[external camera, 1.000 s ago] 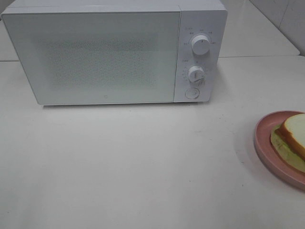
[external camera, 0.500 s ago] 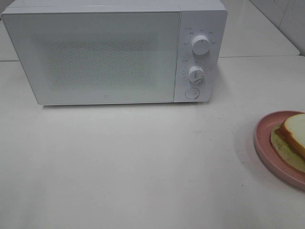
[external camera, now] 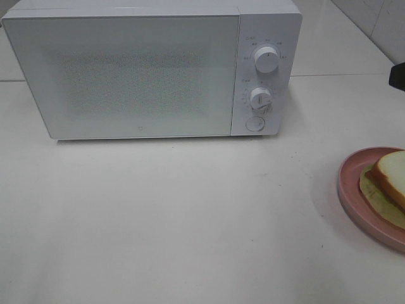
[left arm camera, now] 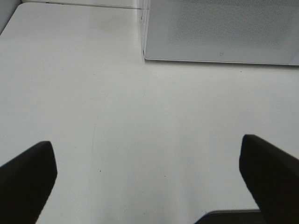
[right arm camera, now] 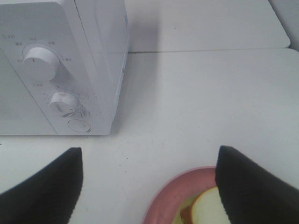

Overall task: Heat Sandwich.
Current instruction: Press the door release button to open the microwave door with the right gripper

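Observation:
The sandwich point(external camera: 391, 180), white bread with a tan crust over pale green filling, lies on a round pink plate point(external camera: 349, 183) at the table's right edge, partly cut off by the frame. In the right wrist view my right gripper point(right arm camera: 149, 158) hangs open above the far rim of the plate point(right arm camera: 161, 198), and a bit of the sandwich point(right arm camera: 210, 207) shows between its fingers, apart from them. My left gripper point(left arm camera: 147, 154) is open over bare table, holding nothing. The white microwave point(external camera: 126, 73) stands at the back with its door shut.
The microwave has two knobs point(external camera: 266, 60) and a round button point(external camera: 254, 124) on its right panel. A dark part of my right arm point(external camera: 398, 75) shows at the right edge. White table point(external camera: 190, 221) stretches in front of the microwave.
A dark part of my right arm has come into the exterior view at the right edge. The plate, sandwich and microwave have not moved.

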Available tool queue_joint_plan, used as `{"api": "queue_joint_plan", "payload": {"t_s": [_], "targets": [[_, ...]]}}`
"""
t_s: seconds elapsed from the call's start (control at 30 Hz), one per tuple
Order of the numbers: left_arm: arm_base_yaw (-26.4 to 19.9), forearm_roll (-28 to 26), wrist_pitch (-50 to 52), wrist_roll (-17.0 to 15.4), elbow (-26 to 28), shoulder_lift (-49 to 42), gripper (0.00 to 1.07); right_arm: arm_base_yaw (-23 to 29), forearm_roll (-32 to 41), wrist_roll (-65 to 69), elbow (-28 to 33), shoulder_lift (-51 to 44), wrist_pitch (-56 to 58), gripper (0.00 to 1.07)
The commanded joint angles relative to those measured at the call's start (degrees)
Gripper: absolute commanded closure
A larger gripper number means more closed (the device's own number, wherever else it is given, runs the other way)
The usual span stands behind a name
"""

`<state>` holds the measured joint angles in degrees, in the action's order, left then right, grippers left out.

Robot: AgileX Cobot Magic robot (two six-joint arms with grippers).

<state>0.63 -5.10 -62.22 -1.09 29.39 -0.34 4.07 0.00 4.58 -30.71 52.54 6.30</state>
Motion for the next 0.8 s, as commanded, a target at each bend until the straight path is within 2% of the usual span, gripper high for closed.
{"api": "queue_joint_plan", "payload": {"t_s": [0.03, 0.13, 0.17, 0.23, 0.4, 0.53, 0.6, 0.8], "targets": [[0.34, -0.57, 0.80, 0.11, 0.06, -1.20, 0.07, -0.40, 0.00, -0.46, -0.23, 3.32, -6.30, 0.33], [0.34, -0.57, 0.80, 0.11, 0.06, -1.20, 0.07, -0.40, 0.00, -0.52, 0.23, 5.33, -10.20, 0.33], [0.34, -0.57, 0.80, 0.11, 0.06, -1.20, 0.07, -0.40, 0.34, -0.74, 1.89, 7.39, -16.84, 0.33], [0.34, -0.57, 0.80, 0.11, 0.06, -1.20, 0.07, -0.40, 1.26, -1.43, 3.90, 9.28, -23.15, 0.33], [0.34, -0.57, 0.80, 0.11, 0.06, -1.20, 0.07, 0.69, 8.19, -7.10, 7.05, 12.66, -31.57, 0.33], [0.34, -0.57, 0.80, 0.11, 0.06, -1.20, 0.07, 4.93, 14.61, -13.41, 9.11, 14.84, -37.47, 0.33], [0.34, -0.57, 0.80, 0.11, 0.06, -1.20, 0.07, 9.22, 20.86, -16.96, 9.97, 17.02, -41.31, 0.33], [0.34, -0.57, 0.80, 0.11, 0.06, -1.20, 0.07, 15.41, 29.39, -21.66, 10.31, 21.08, -47.27, 0.33]]}}
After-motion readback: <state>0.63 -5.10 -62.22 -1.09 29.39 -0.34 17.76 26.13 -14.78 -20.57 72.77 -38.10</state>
